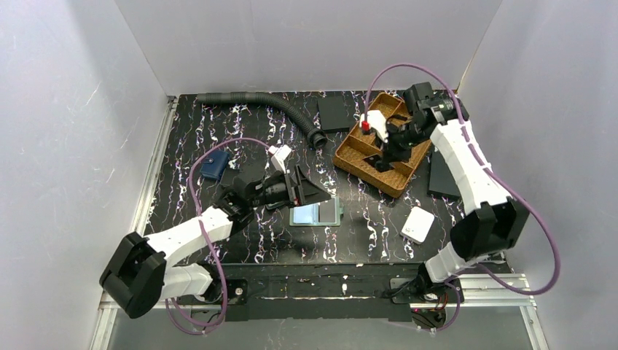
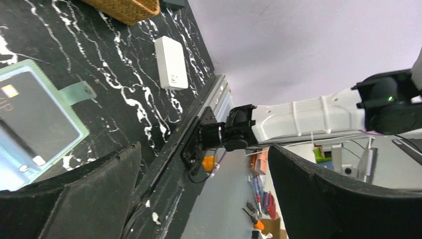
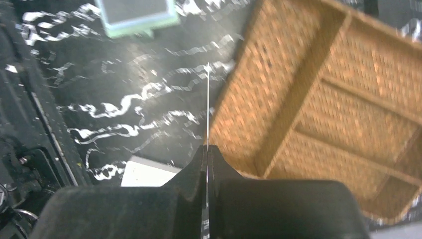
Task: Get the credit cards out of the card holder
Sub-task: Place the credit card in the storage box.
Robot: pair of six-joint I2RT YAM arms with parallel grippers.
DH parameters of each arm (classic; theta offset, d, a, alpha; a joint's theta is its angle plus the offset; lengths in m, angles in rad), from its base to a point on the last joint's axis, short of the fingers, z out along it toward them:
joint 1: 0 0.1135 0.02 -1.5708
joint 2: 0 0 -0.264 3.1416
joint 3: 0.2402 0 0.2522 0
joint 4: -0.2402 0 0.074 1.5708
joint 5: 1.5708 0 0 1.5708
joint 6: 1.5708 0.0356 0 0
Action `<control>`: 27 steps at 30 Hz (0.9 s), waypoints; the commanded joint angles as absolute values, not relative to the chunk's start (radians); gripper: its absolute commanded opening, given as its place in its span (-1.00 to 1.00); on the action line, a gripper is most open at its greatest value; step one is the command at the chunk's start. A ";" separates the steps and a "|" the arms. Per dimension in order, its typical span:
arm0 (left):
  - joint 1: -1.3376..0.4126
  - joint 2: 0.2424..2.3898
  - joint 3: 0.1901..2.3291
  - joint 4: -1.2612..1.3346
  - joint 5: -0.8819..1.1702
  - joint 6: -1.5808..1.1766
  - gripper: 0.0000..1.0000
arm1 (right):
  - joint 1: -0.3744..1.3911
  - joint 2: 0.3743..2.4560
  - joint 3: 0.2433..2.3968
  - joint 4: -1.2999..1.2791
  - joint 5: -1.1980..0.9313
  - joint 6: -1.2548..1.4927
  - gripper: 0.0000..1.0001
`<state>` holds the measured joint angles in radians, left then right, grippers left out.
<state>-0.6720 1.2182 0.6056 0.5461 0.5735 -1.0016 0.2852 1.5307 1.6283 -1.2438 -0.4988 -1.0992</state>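
A: Sage-green card holder lies open on the table, mid-front, pale blue inside facing up, snap tab on its right side.

B: Anything in it?

A: Yes. The left wrist view shows a dark card with a gold chip seated in the holder.

B: Left claw?

A: The left claw has its fingers spread wide with nothing between them. It sits at the holder's far edge. Can't tell if it touches.

B: Right claw?

A: The right claw is pinched closed on a thin card, seen edge-on as a pale line, so colour can't be told. It is over the wicker basket, well apart from the holder.

B: Is that card touching the basket?

A: Can't tell. In the wrist view it lines up with the basket's edge.

B: Other stuff?

A: A white box lies near the front right, just right of the holder. A navy pouch lies left. A black ribbed hose runs along the back. One black slab lies at the back, left of the basket, and another black slab lies to its right.
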 commanded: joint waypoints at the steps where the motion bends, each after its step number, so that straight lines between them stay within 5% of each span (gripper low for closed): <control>1: -0.652 1.132 0.541 0.489 0.533 -0.903 0.97 | 0.157 1.616 1.790 -1.288 -0.315 -0.988 -0.97; 12: -0.616 1.009 0.493 0.352 0.499 -0.810 0.97 | -0.105 1.966 2.134 -1.306 -0.318 -0.804 -0.97; 27: -0.586 0.940 0.466 0.288 0.477 -0.800 0.97 | -0.208 2.039 1.791 -0.759 -0.474 0.121 -0.97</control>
<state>-0.5945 0.9741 0.4721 0.3130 0.4923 -0.8211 -0.2161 2.0209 1.8332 -0.9291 -0.4427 -0.1699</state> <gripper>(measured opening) 0.982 0.031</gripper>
